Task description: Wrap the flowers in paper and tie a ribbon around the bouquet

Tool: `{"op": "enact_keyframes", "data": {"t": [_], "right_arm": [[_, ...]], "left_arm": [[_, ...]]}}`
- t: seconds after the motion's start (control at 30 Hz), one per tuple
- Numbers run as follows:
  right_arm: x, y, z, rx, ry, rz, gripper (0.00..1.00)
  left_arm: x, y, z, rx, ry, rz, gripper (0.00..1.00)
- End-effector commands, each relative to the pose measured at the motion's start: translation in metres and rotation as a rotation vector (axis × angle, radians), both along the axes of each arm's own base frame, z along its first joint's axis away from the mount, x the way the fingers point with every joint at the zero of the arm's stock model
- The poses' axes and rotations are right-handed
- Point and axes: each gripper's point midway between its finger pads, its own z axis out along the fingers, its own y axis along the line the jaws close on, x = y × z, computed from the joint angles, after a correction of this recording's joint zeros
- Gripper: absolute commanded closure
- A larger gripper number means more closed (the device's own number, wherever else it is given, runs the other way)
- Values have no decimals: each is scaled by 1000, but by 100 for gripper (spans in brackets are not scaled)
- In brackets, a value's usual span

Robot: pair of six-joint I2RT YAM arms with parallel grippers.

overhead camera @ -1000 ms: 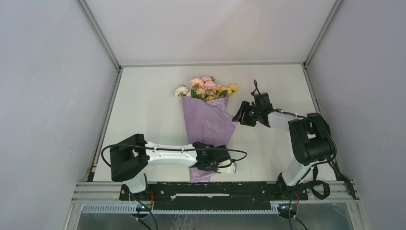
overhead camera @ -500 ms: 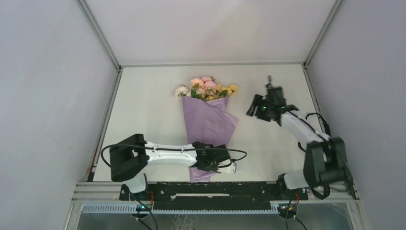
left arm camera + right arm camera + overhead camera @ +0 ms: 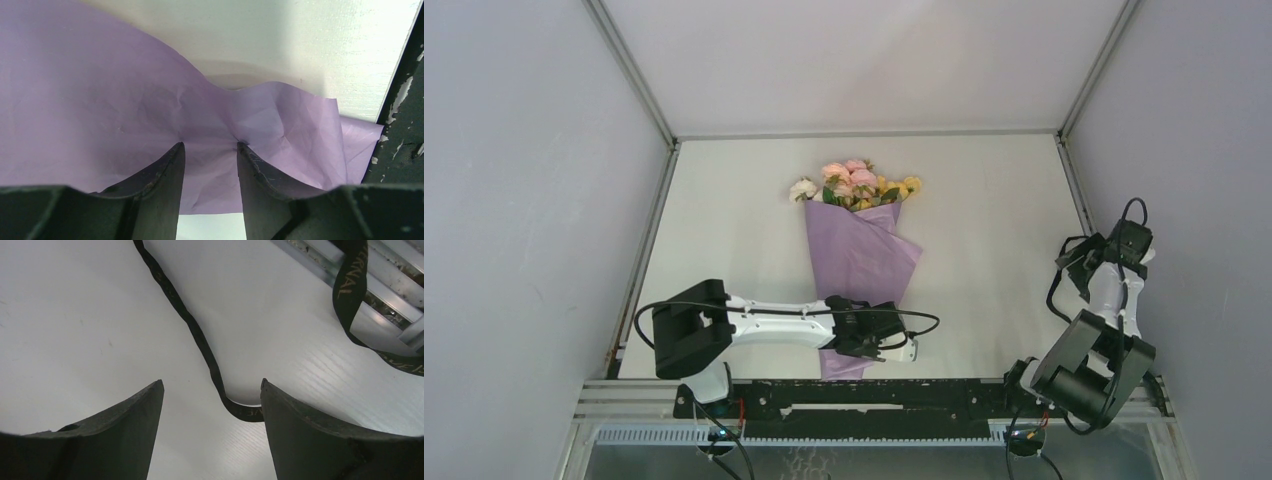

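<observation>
The bouquet lies in the middle of the table, with the pink, yellow and white flowers [image 3: 854, 185] at its far end. The lilac paper [image 3: 859, 260] is wrapped round them as a cone. My left gripper [image 3: 869, 345] is at the cone's narrow near end. In the left wrist view it [image 3: 209, 145] is part open over the paper [image 3: 150, 100], which creases between the fingertips. My right gripper [image 3: 1079, 268] is at the table's far right, well away from the bouquet, and stands open [image 3: 211, 385]. The black ribbon [image 3: 200, 340] lies on the table, curving between its fingers toward the right one.
More of the gold-lettered ribbon loops [image 3: 345, 295] beside a metal rail [image 3: 395, 300] at the table's right edge. The black front rail [image 3: 400, 125] runs close to the paper's near end. Grey walls enclose the white table [image 3: 724, 220].
The right arm has swung from beside the bouquet out to the table's right edge, and its jaws have opened wider. The left gripper and the bouquet have not moved.
</observation>
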Motion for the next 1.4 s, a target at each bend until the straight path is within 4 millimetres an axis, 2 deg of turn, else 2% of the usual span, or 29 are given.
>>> {"op": "enact_keyframes", "data": {"t": [0.0,0.13,0.47,0.57,0.63,0.67,0.73,0.77,0.8,0.87,0.93,1.0,1.07,1.13,1.2,1.23,1.27,1.37], "right_arm": [[1,-4,-2,3,-17,-23,20],[17,-10,-15,53,-37,-15,22],[62,-19,-61,97,119,118,25],[67,-19,-73,101,172,145,32],[72,-18,-77,99,190,171,43],[75,-15,-78,95,194,196,53],[82,-8,-79,88,200,242,80],[86,-4,-77,86,200,268,96],[93,5,-73,85,195,309,100],[114,37,-57,82,150,440,100],[136,84,-31,57,89,612,100],[151,140,4,7,7,799,100],[155,199,44,-31,-107,973,100],[150,239,81,-53,-215,1075,100],[141,256,115,-60,-302,1095,100],[134,259,140,-47,-370,1083,100],[131,258,153,-26,-408,1067,100],[109,247,238,3,-679,1015,100]], "left_arm": [[-25,8,-37,37,153,-7,51],[-31,7,-39,48,185,-11,51],[-30,7,-40,52,187,-8,51],[-30,9,-41,59,187,-7,51],[-30,8,-40,57,186,-7,51],[-29,8,-41,60,187,-5,51],[-29,9,-41,63,189,-6,50],[-29,8,-41,62,189,-4,50],[-29,9,-41,63,190,-3,50],[-29,9,-41,62,195,-1,50],[-29,9,-42,64,198,-2,50],[-29,9,-42,62,196,-1,51],[-29,10,-41,58,195,-1,50],[-29,11,-41,60,194,-1,50],[-29,11,-42,59,194,-3,50],[-30,11,-42,60,195,-2,50],[-29,11,-42,59,194,-2,50],[-29,11,-42,59,196,-2,50]]}}
